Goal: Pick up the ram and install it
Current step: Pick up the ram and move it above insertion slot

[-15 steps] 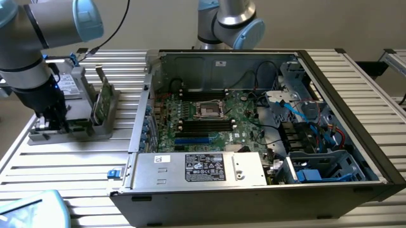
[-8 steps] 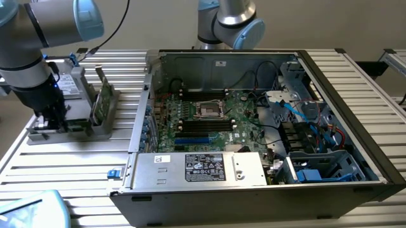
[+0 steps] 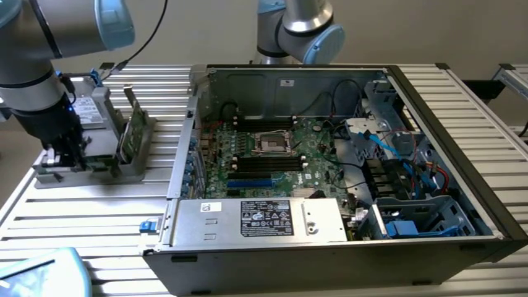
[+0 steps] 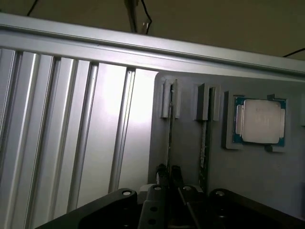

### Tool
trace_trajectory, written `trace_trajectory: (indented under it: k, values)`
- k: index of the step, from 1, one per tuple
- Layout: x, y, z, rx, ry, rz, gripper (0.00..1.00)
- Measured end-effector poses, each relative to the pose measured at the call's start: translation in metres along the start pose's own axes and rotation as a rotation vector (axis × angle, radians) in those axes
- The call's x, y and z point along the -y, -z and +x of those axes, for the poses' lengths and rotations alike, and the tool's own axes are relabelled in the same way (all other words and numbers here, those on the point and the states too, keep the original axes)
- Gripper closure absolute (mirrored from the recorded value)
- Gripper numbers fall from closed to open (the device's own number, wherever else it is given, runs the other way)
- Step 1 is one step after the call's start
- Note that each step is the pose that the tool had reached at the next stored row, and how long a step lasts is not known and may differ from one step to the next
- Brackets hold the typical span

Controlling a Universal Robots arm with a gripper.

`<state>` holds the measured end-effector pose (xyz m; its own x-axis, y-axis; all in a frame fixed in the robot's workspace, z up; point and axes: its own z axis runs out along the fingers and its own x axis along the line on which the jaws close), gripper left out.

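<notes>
- Two thin sticks stand on edge in the slots of a grey holder [image 4: 190,157]. The ram [image 4: 170,133] is the one running straight to the fingertips, and the second stick [image 4: 204,143] sits just beside it in the next slot.
- The gripper [image 4: 168,172] has its jaws drawn close together, pinching the ram's thin edge near the middle.
- A square silver processor chip [image 4: 259,121] lies flat in its own pocket of the same holder, beyond the second stick and apart from the grip.
- In the exterior view the gripper [image 3: 64,162] is down at the holder [image 3: 123,172], on the exterior view's left of the open computer case [image 3: 462,210].
- The step in hand, as I judge it, is the pick-up: the grasp is made and the ram is not yet out of its slot.
- The move ahead calls for a straight pull along the slot guides with no twist, so the board neither binds nor drags its neighbour. It then needs a level carry to the long black memory slots [image 3: 268,162] on the motherboard [image 3: 330,173].
</notes>
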<state>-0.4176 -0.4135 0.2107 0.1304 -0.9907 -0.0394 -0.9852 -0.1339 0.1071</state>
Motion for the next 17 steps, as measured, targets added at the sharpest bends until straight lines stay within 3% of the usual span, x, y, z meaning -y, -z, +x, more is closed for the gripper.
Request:
trace_trajectory:
  k: [5, 10, 14, 17]
  values:
    - [-0.0008, 0.0066, 0.000, -0.0082, -0.001, -0.0012, 0.86]
    - [-0.0025, 0.0226, -0.001, -0.0185, -0.002, -0.0025, 0.86]
    - [-0.0035, 0.0405, -0.002, -0.0191, -0.002, -0.0025, 0.86]
    - [0.0010, 0.0548, -0.001, -0.0192, -0.002, -0.0024, 0.86]
